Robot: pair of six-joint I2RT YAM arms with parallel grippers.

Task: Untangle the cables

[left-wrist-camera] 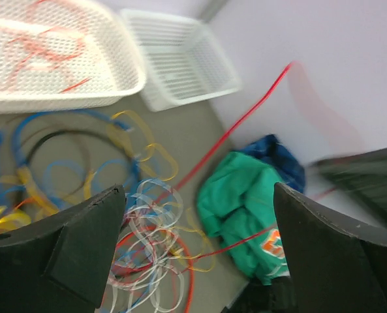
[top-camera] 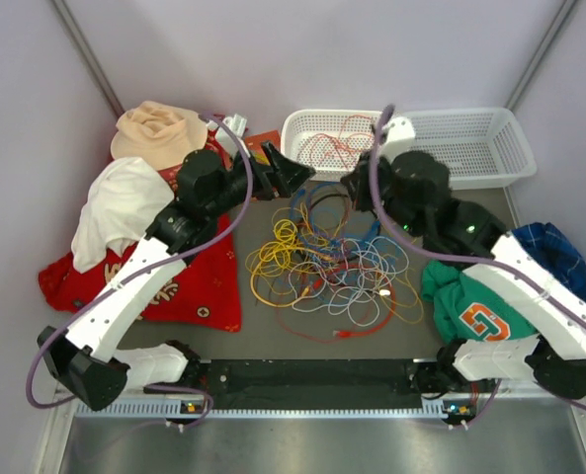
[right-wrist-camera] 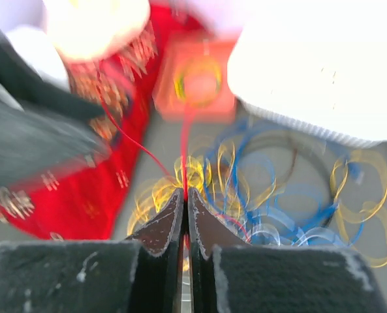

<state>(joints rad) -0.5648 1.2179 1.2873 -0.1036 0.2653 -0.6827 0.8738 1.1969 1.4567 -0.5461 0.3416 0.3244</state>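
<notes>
Bench [top-camera: 391,346] crowded at its edges. Along the left edge, red cloth [top-camera: 189,286] with white cloth [top-camera: 120,207] atop its far end; beige cloth [top-camera: 159,128] in the far left corner. At the far edge, white basket [top-camera: 297,123] with red strands inside, second white basket [top-camera: 470,148] beside it. Near the right edge, green shirt [top-camera: 460,296] beside blue plaid cloth [top-camera: 559,252]. Mid-bench, cables [top-camera: 322,267] heaped in yellow, blue, white and orange loops, cloth close on both sides. Over the heap's far side, left gripper [top-camera: 294,170], fingers spread wide and empty; facing it, right gripper [right-wrist-camera: 185,195], fingers pressed together on a taut red cable [right-wrist-camera: 185,150].
</notes>
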